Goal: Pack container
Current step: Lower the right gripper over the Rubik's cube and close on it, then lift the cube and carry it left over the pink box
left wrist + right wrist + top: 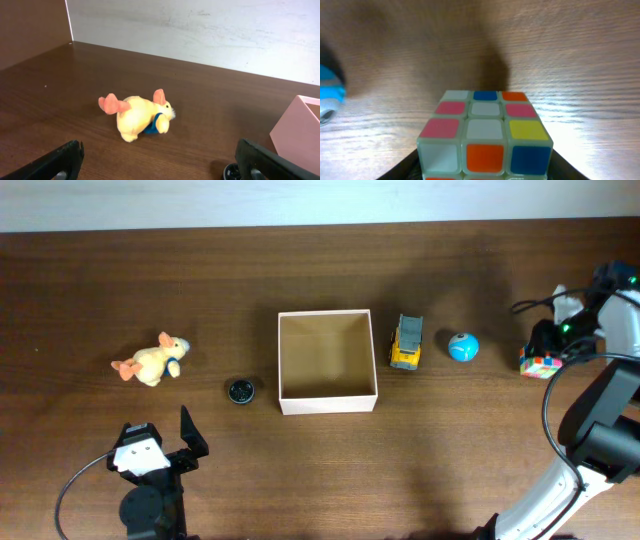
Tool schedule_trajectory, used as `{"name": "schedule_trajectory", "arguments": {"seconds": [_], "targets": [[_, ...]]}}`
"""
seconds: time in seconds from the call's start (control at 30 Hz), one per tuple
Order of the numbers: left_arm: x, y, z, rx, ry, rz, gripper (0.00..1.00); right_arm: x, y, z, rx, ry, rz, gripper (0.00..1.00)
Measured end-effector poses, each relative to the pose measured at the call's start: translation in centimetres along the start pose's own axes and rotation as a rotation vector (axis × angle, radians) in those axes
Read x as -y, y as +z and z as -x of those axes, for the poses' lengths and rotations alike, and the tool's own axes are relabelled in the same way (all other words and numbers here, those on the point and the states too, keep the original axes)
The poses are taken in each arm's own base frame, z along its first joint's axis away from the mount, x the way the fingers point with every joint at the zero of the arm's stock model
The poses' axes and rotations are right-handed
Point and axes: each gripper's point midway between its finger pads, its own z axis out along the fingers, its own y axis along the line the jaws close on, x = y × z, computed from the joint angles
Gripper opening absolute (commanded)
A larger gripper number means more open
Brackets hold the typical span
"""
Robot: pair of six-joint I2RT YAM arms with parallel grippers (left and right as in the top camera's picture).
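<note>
The container (327, 402), a square white cardboard box with a tan inside, stands empty at the table's middle; its corner shows in the left wrist view (300, 134). A yellow plush animal (152, 361) (137, 117) lies to its left. A small black round cap (241, 391) (231, 171) sits near the box. A yellow toy truck (406, 342) and a blue ball (462, 347) (327, 92) lie right of the box. My left gripper (160, 430) (160, 165) is open and empty, in front of the plush animal. My right gripper (550, 343) (482, 167) is shut on a puzzle cube (540, 363) (485, 132) at the far right.
A pale wall runs along the table's far edge (200, 35). The right arm's black cable (552, 410) loops over the table's right side. Bare wood lies between the box and the front edge.
</note>
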Motion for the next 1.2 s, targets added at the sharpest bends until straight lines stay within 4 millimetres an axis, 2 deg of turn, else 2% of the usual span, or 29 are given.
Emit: {"name": "schedule_trajectory", "arguments": {"seconds": [0.27, 0.43, 0.53, 0.6, 0.73, 1.0, 1.2], "targets": [[0.0, 0.0, 0.0, 0.000, 0.000, 0.000, 0.99, -0.8, -6.6, 3.3, 0.100, -0.034, -0.027, 0.52], [0.0, 0.0, 0.0, 0.000, 0.000, 0.000, 0.99, -3.7, -10.6, 5.2, 0.165, -0.104, -0.039, 0.52], [0.0, 0.0, 0.0, 0.000, 0.000, 0.000, 0.99, -7.0, -12.7, 6.3, 0.205, -0.167, -0.036, 0.52], [0.0, 0.0, 0.0, 0.000, 0.000, 0.000, 0.99, -10.0, -13.8, 6.9, 0.233, -0.215, -0.028, 0.52], [0.0, 0.0, 0.0, 0.000, 0.000, 0.000, 0.99, -16.1, -14.5, 7.4, 0.262, -0.308, 0.000, 0.52], [0.0, 0.0, 0.0, 0.000, 0.000, 0.000, 0.99, -29.3, -14.0, 5.1, 0.265, -0.502, 0.082, 0.52], [0.0, 0.0, 0.0, 0.000, 0.000, 0.000, 0.99, -36.0, -13.9, 3.0, 0.279, -0.564, 0.134, 0.52]]}}
